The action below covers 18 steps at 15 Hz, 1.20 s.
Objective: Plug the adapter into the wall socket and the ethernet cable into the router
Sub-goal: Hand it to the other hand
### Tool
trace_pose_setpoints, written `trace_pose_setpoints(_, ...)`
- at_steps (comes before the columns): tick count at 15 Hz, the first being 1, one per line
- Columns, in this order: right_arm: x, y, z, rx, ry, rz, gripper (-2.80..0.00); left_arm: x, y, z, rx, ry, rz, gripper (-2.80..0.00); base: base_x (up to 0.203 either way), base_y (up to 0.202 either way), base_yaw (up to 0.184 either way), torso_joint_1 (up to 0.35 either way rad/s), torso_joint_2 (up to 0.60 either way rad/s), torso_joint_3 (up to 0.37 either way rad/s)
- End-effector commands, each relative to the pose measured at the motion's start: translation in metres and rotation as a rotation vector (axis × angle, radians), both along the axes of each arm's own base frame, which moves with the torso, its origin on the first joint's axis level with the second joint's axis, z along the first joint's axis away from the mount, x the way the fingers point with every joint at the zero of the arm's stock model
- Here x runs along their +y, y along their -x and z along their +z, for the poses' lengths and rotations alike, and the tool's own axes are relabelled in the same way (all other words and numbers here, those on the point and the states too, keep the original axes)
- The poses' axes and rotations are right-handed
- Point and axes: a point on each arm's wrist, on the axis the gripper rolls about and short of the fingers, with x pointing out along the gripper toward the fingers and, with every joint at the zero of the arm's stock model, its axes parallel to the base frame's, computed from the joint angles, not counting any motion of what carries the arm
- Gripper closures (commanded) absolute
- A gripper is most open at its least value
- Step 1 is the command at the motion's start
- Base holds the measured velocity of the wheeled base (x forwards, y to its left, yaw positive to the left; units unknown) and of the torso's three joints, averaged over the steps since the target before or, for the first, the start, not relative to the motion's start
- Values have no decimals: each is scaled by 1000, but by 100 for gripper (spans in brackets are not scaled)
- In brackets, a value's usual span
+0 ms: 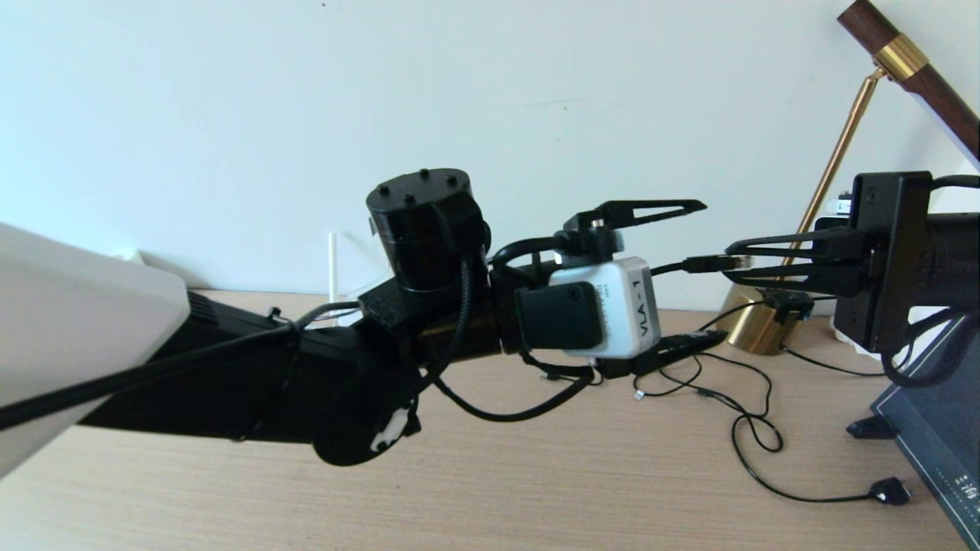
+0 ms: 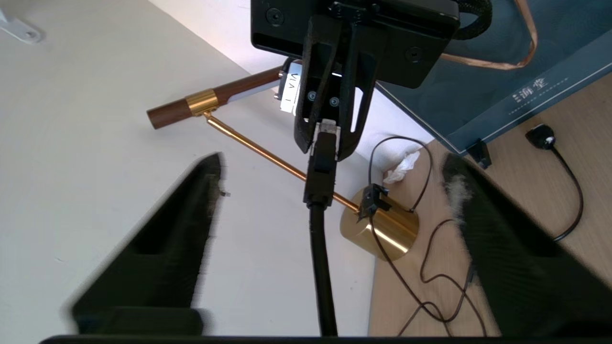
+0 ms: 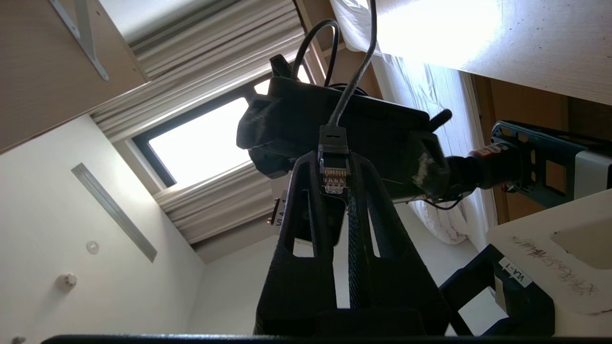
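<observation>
Both arms are raised above the bench, facing each other: the left end effector (image 1: 685, 272) spread wide, the right end effector (image 1: 739, 263) pinched closed.

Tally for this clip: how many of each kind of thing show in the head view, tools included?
Tools: 2, left open, right shut on the ethernet cable
Ethernet cables: 1
Brass lamps: 1
Thin black cables on the table: 1
Antennas: 1
Total: 6
</observation>
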Motion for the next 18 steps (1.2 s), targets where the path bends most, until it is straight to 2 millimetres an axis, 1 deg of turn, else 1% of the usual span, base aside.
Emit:
trace_pose_setpoints(1, 0, 1, 1, 6, -5, 7, 0, 0, 1, -5, 4, -10, -3, 0, 0, 0, 0, 0, 0, 0)
trace_pose_setpoints(2, 0, 1, 1, 5, -5, 7, 0, 0, 1, -8, 12, -19, -3, 0, 0, 0, 0, 0, 0, 0)
trace_pose_setpoints(10, 0, 1, 0, 9, -4, 7, 0, -1, 5, -4, 10, -11, -15, 0, 0, 0, 0, 0, 0, 0)
trace_pose_setpoints(14, 0, 1, -1, -6, 2, 8, 0, -2, 4, -5, 14, -13, -14, 0, 0, 0, 0, 0, 0, 0)
trace_pose_setpoints(15, 0, 2, -1, -16, 6, 8, -279, -2, 4, -5, 13, -13, -15, 0, 0, 0, 0, 0, 0, 0)
trace_pose_setpoints(17, 0, 2, -3, -28, 14, 5, -280, -1, 4, -5, 13, -12, -12, 0, 0, 0, 0, 0, 0, 0)
trace_pose_setpoints(18, -1, 6, -5, -50, 24, 9, -280, 1, 6, -3, 11, -9, -11, 0, 0, 0, 0, 0, 0, 0)
